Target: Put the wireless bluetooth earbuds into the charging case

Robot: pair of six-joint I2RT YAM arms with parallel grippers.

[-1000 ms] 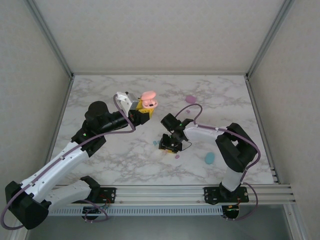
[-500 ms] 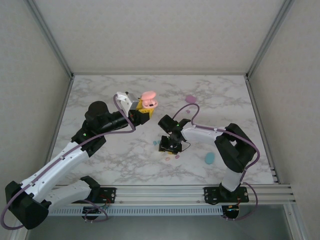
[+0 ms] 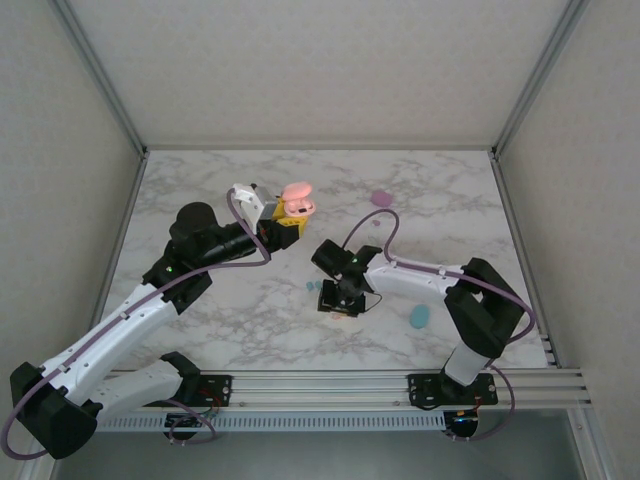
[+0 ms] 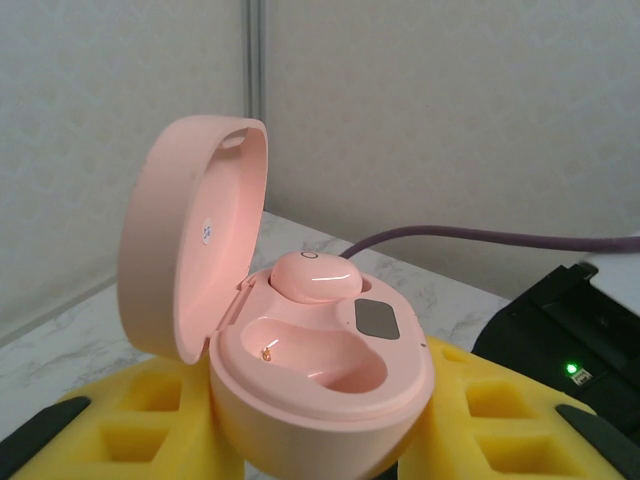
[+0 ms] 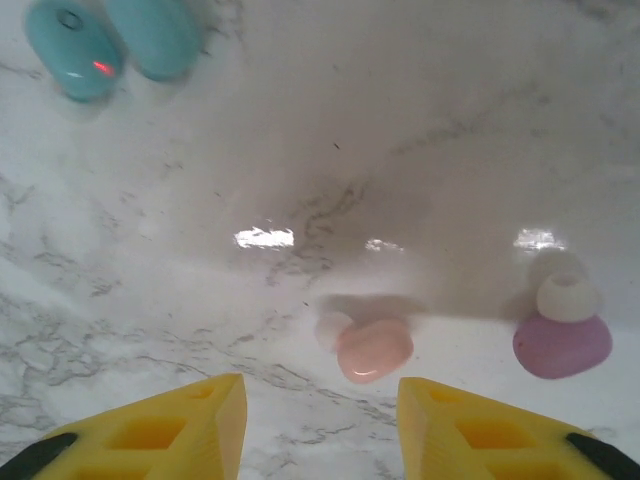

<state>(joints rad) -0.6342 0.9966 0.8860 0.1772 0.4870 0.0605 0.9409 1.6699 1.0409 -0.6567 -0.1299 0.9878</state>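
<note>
Where the loose pink earbud [image 5: 373, 350] lies flat on the marble table [image 5: 420, 120], I see it just ahead of the right gripper [image 5: 320, 425], in line with the gap. The yellow fingers [image 5: 165, 435] stand well apart, touch nothing and hold nothing. A purple earbud [image 5: 562, 338], white tip up, sits near it on the right. Two teal earbuds [image 5: 75, 45] lie side by side farther off, at the upper left of the wrist view.

The second pink earbud [image 4: 312, 275] is seated in the far socket of the pink charging case [image 4: 330, 400]. The near socket is bare and the lid is hinged up on the left. The left gripper [image 3: 286, 228] is closed on that case, a yellow pad on each side, and holds it raised above the table.

In the top view a purple case [image 3: 381, 198] lies toward the back and a teal case [image 3: 419, 317] lies to the right of the right gripper.
</note>
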